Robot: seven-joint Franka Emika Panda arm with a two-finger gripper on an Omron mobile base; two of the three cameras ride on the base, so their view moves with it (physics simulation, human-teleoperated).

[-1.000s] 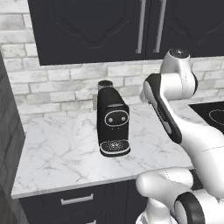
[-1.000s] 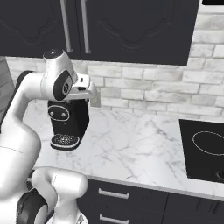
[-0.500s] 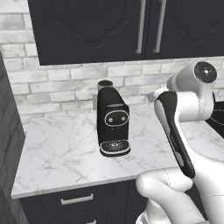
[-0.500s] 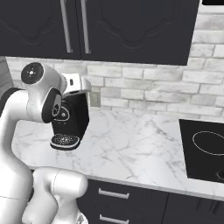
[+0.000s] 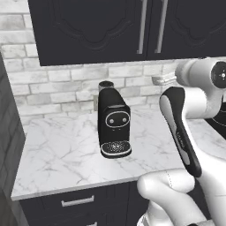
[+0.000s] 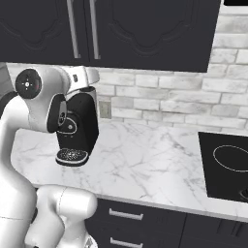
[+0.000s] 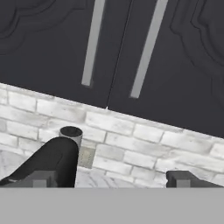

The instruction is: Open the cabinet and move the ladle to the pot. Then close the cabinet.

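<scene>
A: Is any brand, label or writing readable?

B: None. The coffee machine [image 5: 114,123] carries a face-like front panel and a round drip grille, with no readable text. The cabinet [image 5: 101,28] doors are plain black with raised ornate panels.

A: State the arm pose.

B: The arm [image 5: 180,128] rises from the base, bends at a black-padded link and ends in a round joint at upper right of the left base view. The hand reaches level toward the brick wall [image 5: 53,84], just below the cabinet's lower edge. In the right base view the arm [image 6: 36,94] stands in front of the coffee machine and partly covers it.

A: State the pincer condition.

B: The pincer [image 7: 111,179] is spread wide, with nothing between its fingertips [image 7: 41,179]. It faces the two vertical silver handles [image 7: 92,43] at the door seam, well short of them.

A: Where is the cabinet?

B: On the wall above the marble tabletop [image 5: 66,150], both doors closed. The coffee machine stands on the tabletop below it. A black cooktop [image 6: 225,164] lies at the right of the tabletop.
</scene>
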